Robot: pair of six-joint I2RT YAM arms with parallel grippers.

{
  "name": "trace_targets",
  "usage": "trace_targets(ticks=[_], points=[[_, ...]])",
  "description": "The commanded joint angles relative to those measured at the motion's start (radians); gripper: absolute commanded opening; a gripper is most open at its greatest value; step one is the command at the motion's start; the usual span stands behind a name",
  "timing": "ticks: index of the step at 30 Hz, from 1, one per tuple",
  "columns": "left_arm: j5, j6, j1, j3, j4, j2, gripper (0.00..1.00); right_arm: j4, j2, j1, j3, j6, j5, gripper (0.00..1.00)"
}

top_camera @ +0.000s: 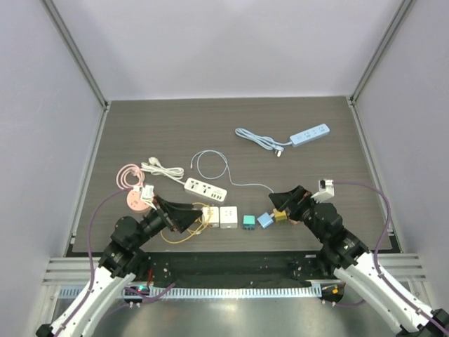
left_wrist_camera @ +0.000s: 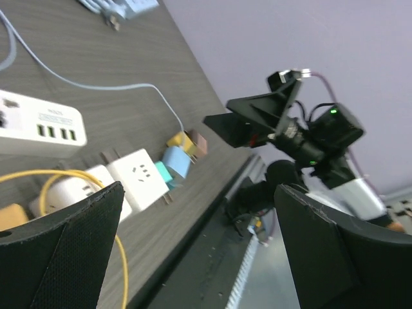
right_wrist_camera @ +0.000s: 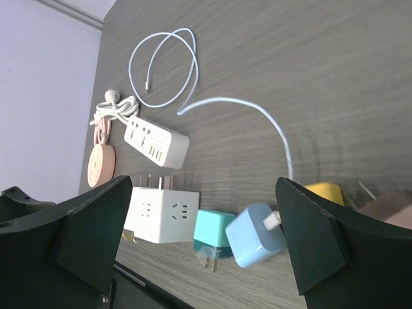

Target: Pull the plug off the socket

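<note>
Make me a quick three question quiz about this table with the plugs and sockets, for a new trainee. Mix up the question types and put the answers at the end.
1. True or false: the left gripper and the right gripper are both open and hold nothing.
2. Multiple choice: the white cable ends plugged into which thing? A) teal adapter B) light blue adapter C) white cube socket
3. Fill in the blank: in the top view, the far power strip is ____ in colour.

Key: 1 true; 2 B; 3 blue.
</note>
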Motion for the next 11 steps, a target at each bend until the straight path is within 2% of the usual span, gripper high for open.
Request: trace_targets(ticks=[1, 2, 4, 5, 10, 11], points=[[0.144, -0.166, -0.003, -0.090, 0.220, 0.025, 1.00, 0.023, -0.131, 0.007, -0.099, 0.149, 0.005, 1.00], [0.143, -0.193, -0.003, -0.122, 0.311, 0.008, 1.00, 0.016, -0.165, 0.007, -0.116, 0.165, 0.007, 1.00], [0.123, -0.233, -0.003, -0.175, 0.344, -0.064, 1.00, 0.000, -0.266, 0.007, -0.160, 0.186, 0.011, 1.00], [0.130, -0.228, -0.003, -0.175, 0.380, -0.031, 1.00, -0.014, -0.282, 0.007, -0.171, 0.188, 0.014, 1.00], [0.183, -0.243, -0.003, -0.183, 0.422, -0.057, 1.00, 0.030, -0.240, 0.007, -0.188, 0.148, -0.031, 1.00], [0.198, -0.268, -0.003, -0.189, 0.545, -0.046, 1.00, 0.080, -0.251, 0.007, -0.188, 0.137, -0.071, 1.00]])
